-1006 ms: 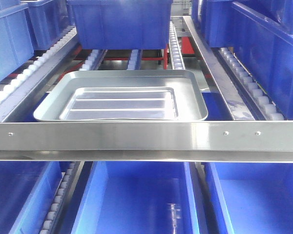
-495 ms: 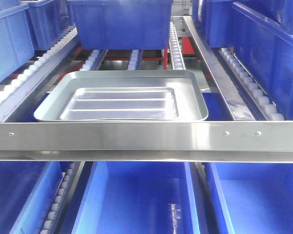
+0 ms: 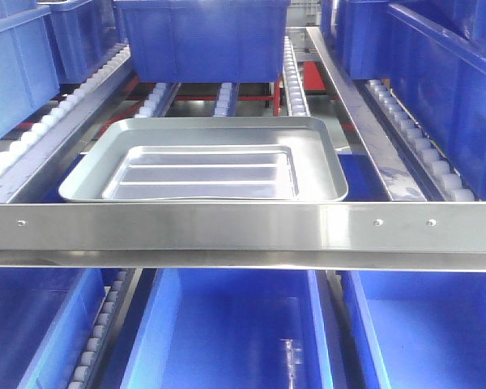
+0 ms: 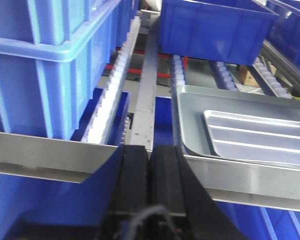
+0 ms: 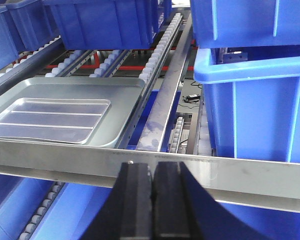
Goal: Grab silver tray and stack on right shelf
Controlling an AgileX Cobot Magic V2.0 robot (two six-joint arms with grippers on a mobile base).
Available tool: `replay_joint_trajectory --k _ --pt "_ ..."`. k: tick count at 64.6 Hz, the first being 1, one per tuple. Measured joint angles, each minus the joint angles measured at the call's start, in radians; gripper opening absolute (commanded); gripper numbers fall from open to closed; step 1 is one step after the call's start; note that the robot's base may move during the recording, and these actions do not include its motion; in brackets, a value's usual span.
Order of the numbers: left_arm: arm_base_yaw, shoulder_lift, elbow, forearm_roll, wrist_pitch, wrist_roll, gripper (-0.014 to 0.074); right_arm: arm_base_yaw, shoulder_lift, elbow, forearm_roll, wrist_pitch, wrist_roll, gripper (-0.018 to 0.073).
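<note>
The silver tray (image 3: pixel 202 162) lies flat on the roller lanes of the right shelf, just behind its shiny steel front rail (image 3: pixel 243 227). No gripper touches it. In the left wrist view the tray (image 4: pixel 240 125) is ahead and to the right of my left gripper (image 4: pixel 150 147), which is shut with nothing in it and sits in front of the rail (image 4: pixel 40 150). In the right wrist view the tray (image 5: pixel 65 110) is ahead to the left of my right gripper (image 5: pixel 153 165), which is also shut and empty, its tips at the rail (image 5: pixel 240 172). Neither gripper shows in the front view.
A large blue bin (image 3: pixel 198 36) stands on the lanes behind the tray. More blue bins flank it at the left (image 4: pixel 55 60) and right (image 5: pixel 255 95). Open blue bins (image 3: pixel 227 332) sit on the level below the rail. White rollers (image 3: pixel 417 146) line the lanes.
The whole scene has shifted a few pixels right and down in the front view. The tray keeps its place on the lanes.
</note>
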Motion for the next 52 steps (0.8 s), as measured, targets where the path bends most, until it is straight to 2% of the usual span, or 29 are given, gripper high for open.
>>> replay_joint_trajectory --k 52 --pt "0.007 -0.001 0.000 -0.002 -0.028 0.000 -0.0090 0.000 0.000 0.000 0.000 0.000 0.000 0.0049"
